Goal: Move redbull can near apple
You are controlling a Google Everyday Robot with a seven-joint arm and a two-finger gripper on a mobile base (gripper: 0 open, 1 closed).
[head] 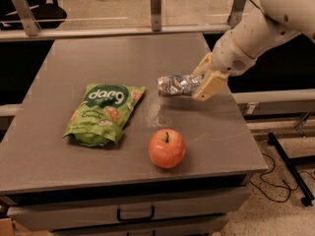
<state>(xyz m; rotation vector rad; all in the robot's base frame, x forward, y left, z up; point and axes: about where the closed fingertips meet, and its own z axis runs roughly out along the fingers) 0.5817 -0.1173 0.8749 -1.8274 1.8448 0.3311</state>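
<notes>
The gripper point(204, 79) is over the right side of the desk point(74, 58), about halfway between the far edge and the near edge. Its jaws are closed on the right end of the redbull can point(177, 85). The can lies on its side and sticks out to the left of the jaws. It is shiny and crinkled. It sits very low over the desk, and it is hard to tell if it touches the top or hangs just above it.

The white arm point(256, 33) comes in from the far right corner and slopes down to the gripper.

The apple point(167, 149) stands near the front edge of the desk, a little to the left of the can and closer to us. There is a bare strip of desk between the can and the apple, so they are apart, but not far apart. The green snack bag point(103, 114) lies on the left, well away from the can. A drawer point(135, 214) is under the desk top.

The step in hand looks like carrying the can toward the apple. The can is gripped and is part of the way there.

Next, the gripper needs to bring the can nearer to us and a little right, until it is just beside the apple. It should stop short so it does not bump the apple and make it roll. Then it needs to set the can down and let go.
</notes>
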